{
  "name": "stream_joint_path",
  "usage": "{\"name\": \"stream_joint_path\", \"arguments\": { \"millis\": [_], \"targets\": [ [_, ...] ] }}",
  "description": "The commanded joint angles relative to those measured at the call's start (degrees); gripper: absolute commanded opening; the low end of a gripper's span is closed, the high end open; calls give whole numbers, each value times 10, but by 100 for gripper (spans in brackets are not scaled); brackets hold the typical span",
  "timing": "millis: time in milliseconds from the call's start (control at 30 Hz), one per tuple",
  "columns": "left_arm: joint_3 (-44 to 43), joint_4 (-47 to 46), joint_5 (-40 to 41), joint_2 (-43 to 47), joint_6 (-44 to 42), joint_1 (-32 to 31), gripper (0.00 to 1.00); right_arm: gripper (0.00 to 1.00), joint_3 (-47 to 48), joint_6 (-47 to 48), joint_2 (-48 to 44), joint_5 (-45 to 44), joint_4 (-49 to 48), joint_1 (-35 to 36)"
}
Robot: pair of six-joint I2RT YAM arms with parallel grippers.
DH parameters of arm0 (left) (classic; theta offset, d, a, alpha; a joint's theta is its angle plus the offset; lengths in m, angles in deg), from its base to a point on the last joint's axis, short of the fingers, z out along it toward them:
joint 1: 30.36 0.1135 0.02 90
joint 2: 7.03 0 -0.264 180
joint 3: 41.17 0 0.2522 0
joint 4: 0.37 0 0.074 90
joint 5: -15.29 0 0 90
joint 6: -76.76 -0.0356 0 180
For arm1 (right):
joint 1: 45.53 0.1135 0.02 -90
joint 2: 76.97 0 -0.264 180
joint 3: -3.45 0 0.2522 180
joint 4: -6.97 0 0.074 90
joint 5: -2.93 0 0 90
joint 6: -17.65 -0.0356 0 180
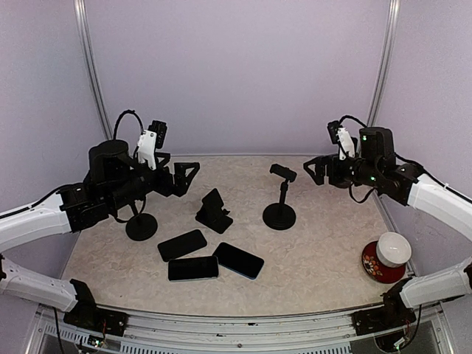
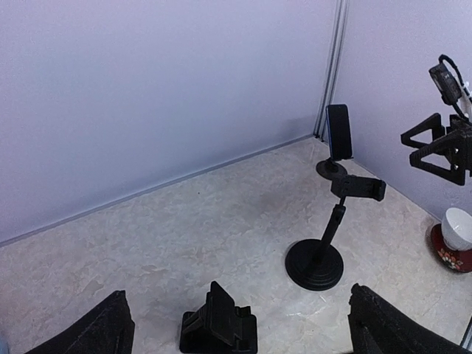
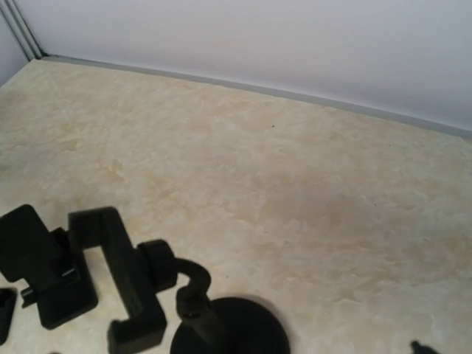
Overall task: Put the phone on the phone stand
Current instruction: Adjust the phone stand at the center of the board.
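Note:
Three black phones lie flat near the front middle: one (image 1: pixel 182 245), one (image 1: pixel 193 268) and one (image 1: pixel 239 260). A small folding stand (image 1: pixel 214 212) sits behind them and shows in the left wrist view (image 2: pixel 219 327). A pole stand with a round base and clamp head (image 1: pixel 280 200) stands to its right and shows in the left wrist view (image 2: pixel 318 251) and the right wrist view (image 3: pixel 188 313). My left gripper (image 1: pixel 187 177) hovers open and empty left of the folding stand. My right gripper (image 1: pixel 316 171) hovers open and empty right of the pole stand.
Another round-base stand (image 1: pixel 141 226) stands under my left arm. A white cup (image 1: pixel 393 249) on a red saucer sits at the right edge. In the left wrist view a further stand holds an upright phone (image 2: pixel 338 131) in the far corner. Walls enclose three sides.

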Motion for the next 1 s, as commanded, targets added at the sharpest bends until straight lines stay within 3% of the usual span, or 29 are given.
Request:
{"name": "stream_joint_path", "arguments": {
  "millis": [0, 433, 800, 967],
  "targets": [
    [25, 14, 19, 17, 70, -1, 99, 100, 10, 17, -19, 6, 41, 6],
    [-4, 79, 120, -58, 178, -59, 99, 100, 24, 35, -34, 1, 78, 9],
    [2, 76, 127, -87, 191, -76, 99, 100, 59, 62, -4, 76, 105, 42],
    [51, 52, 126, -82, 206, -85, 99, 100, 59, 49, 25, 28, 82, 56]
  ]
}}
